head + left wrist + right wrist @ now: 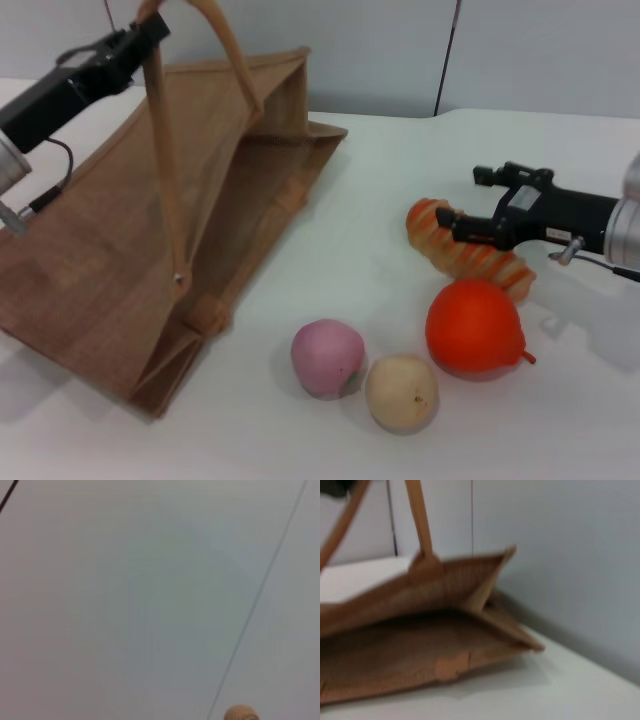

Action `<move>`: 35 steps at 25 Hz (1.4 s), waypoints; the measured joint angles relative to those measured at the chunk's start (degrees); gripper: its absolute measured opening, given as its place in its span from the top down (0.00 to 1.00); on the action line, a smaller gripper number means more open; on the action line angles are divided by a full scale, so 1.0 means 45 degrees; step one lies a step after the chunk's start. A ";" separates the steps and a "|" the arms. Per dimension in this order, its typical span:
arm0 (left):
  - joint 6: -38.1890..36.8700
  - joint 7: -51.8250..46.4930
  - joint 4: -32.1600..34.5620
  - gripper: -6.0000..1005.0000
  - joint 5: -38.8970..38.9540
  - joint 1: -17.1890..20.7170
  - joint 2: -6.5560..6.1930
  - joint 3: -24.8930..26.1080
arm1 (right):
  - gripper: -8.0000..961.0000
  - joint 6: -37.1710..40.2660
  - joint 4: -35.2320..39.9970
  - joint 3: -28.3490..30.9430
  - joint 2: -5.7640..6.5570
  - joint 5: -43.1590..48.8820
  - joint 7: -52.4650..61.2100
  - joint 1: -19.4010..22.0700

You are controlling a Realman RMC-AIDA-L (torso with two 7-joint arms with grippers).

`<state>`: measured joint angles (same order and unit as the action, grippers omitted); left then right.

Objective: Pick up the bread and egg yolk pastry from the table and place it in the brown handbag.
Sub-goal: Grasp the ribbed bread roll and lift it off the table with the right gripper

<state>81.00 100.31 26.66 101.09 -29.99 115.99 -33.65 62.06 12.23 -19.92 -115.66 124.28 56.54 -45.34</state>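
While the left gripper (150,25) pinches a tan loop handle (165,170) and holds it up, the brown handbag (130,250) lies tilted with its mouth gaping toward the food. Beside the bag's open side, the right gripper (462,228) sits at the bread (470,255), its fingers spread above the loaf. Near the bread rest an orange-red fruit (475,328), the egg yolk pastry (401,393) and a pink ball (327,358), pastry and ball touching.

Lab-like test setup: bare white table (400,180), plain pale wall panels (540,50), toy food props.
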 joint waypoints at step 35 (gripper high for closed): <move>0.1994 0.0544 -0.0652 0.86 0.0056 0.0160 0.0005 0.1512 | 0.24 -0.2576 -0.0708 -0.3920 -0.0041 0.0011 0.2614 -0.1081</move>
<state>89.97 102.76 23.72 101.34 -29.27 116.01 -26.85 50.47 9.04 -37.56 -115.85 124.33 68.30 -50.21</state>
